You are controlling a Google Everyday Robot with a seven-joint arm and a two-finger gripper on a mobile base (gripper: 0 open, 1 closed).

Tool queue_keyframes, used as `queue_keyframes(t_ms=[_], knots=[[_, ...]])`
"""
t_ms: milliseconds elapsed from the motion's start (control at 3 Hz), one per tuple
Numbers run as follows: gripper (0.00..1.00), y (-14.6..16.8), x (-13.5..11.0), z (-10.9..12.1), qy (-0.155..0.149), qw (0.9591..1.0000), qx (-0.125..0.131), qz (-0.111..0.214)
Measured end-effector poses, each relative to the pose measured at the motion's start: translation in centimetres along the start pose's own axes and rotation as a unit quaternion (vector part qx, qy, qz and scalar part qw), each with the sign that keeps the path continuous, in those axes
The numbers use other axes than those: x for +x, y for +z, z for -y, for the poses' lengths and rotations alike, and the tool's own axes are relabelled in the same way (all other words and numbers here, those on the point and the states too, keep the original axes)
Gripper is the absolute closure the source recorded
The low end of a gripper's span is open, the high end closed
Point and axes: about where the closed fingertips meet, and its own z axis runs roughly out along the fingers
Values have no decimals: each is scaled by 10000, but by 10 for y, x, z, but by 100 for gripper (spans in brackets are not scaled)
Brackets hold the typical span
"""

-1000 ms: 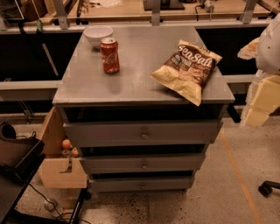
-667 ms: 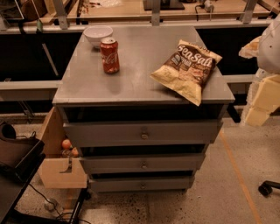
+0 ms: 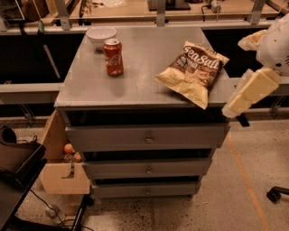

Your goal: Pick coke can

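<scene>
The coke can (image 3: 113, 57) is a small red can with white script and a silver top. It stands upright at the back left of the grey cabinet top (image 3: 135, 81), just in front of a white bowl (image 3: 101, 35). My gripper (image 3: 235, 76) hangs at the right edge of the view, beside the cabinet's right front corner and far right of the can. Its two cream fingers (image 3: 247, 93) are spread apart with nothing between them.
A sea salt chip bag (image 3: 194, 71) lies on the right of the top, overhanging the front edge. Three drawers (image 3: 146, 139) sit below. A cardboard box with round fruit (image 3: 67, 167) stands on the floor at the left. A long bench (image 3: 153, 11) runs behind.
</scene>
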Motion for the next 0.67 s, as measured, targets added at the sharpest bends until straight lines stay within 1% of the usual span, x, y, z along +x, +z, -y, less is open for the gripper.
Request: queue_keyframes(t_ms=[333, 667], knots=[[0, 28, -51, 42, 204, 9888, 196, 1462], [0, 53, -105, 78, 404, 9574, 274, 2845]])
